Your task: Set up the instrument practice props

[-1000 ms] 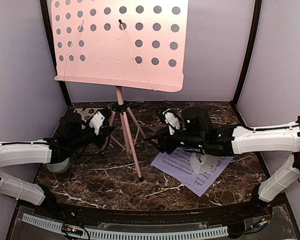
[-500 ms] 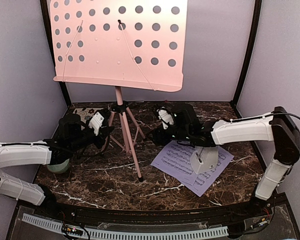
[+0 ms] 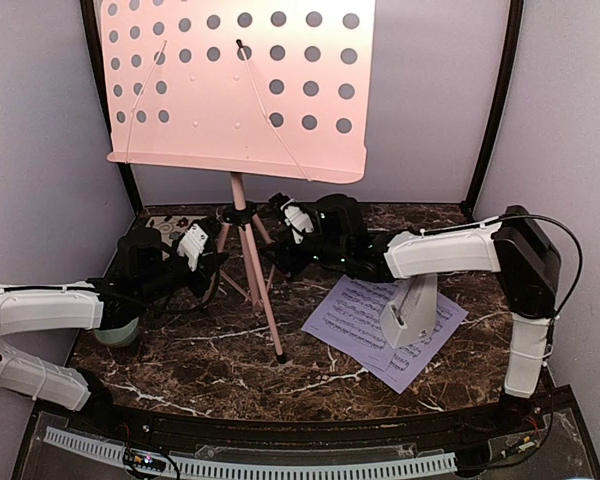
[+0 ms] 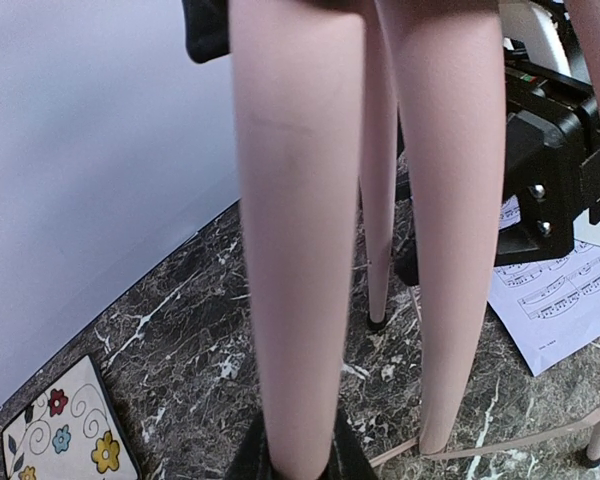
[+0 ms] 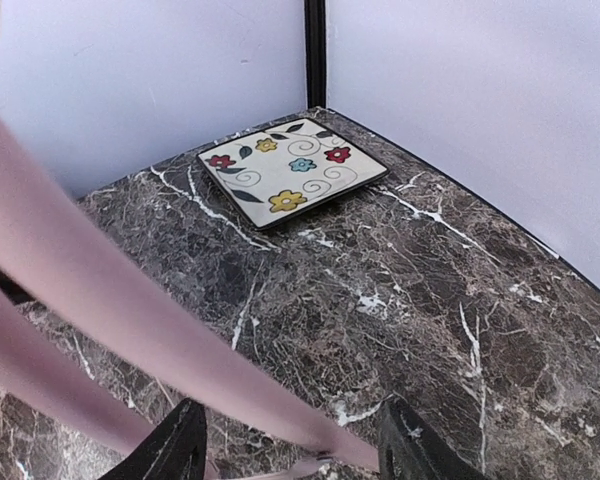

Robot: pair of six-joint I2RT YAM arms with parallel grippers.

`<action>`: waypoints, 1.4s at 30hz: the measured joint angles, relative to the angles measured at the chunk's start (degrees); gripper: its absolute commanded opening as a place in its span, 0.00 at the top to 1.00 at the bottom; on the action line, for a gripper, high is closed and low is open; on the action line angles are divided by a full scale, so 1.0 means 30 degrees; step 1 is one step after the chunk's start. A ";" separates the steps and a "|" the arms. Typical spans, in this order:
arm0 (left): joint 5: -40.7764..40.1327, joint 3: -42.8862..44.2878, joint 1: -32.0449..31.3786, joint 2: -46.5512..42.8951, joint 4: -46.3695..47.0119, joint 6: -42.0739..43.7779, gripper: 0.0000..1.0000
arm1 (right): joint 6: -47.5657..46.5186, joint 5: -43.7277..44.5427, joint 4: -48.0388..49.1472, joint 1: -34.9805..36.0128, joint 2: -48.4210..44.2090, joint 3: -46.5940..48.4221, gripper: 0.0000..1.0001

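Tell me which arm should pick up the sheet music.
Right. The sheet music lies on its side of the table, and the right gripper is open; the left gripper is shut on a stand leg.

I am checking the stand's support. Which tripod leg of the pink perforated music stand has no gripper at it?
The front leg, running toward the near edge. The left gripper clamps the left leg; the open right gripper straddles the right leg.

The music stand (image 3: 240,90) runs past the top edge; the left arm (image 3: 40,305) hides most of the bowl (image 3: 120,335).
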 measured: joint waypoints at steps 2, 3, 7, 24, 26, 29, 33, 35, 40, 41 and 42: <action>0.0015 0.0000 0.0000 0.0029 0.0044 -0.0007 1.00 | -0.0466 -0.0007 0.0087 0.0000 0.0423 0.0444 0.52; 0.0022 0.0007 0.0000 0.0051 0.0058 -0.0015 1.00 | -0.0678 0.0007 0.0146 0.0000 0.0576 0.0554 0.55; 0.0066 0.0007 0.0007 0.0087 0.0124 -0.0022 1.00 | -0.1654 0.0029 0.0423 -0.0073 0.0750 0.0590 0.70; 0.0226 0.0357 0.0007 0.0226 -0.0277 -0.0474 1.00 | -0.6579 -0.1814 0.0729 -0.0991 0.0831 0.0656 1.00; 0.0379 0.0444 0.0000 0.0226 -0.0459 -0.0503 1.00 | -0.6827 -0.2477 0.0729 -0.1217 0.0845 0.0670 1.00; 0.0481 0.0605 0.0000 0.0226 -0.0758 -0.0568 1.00 | -0.7198 -0.3075 0.0692 -0.1486 0.1042 0.0903 1.00; 0.0510 0.0729 0.0000 0.0226 -0.1056 -0.0750 1.00 | -0.7657 -0.3708 0.0095 -0.1690 0.1596 0.1909 1.00; 0.0481 0.0845 0.0036 0.0233 -0.1188 -0.0838 1.00 | -0.7941 -0.3927 -0.0284 -0.1778 0.2047 0.2732 1.00; 0.0146 0.1049 0.0153 0.0481 -0.1180 -0.0918 1.00 | -0.8364 -0.4218 -0.1086 -0.1931 0.2834 0.4211 0.90; 0.0051 0.1107 0.0153 0.0597 -0.1107 -0.0976 1.00 | -0.8371 -0.4320 -0.1297 -0.1982 0.2943 0.4452 0.83; -0.0036 0.1239 0.0153 0.0772 -0.1107 -0.1020 1.00 | -0.8357 -0.4350 -0.1377 -0.2033 0.3024 0.4583 0.76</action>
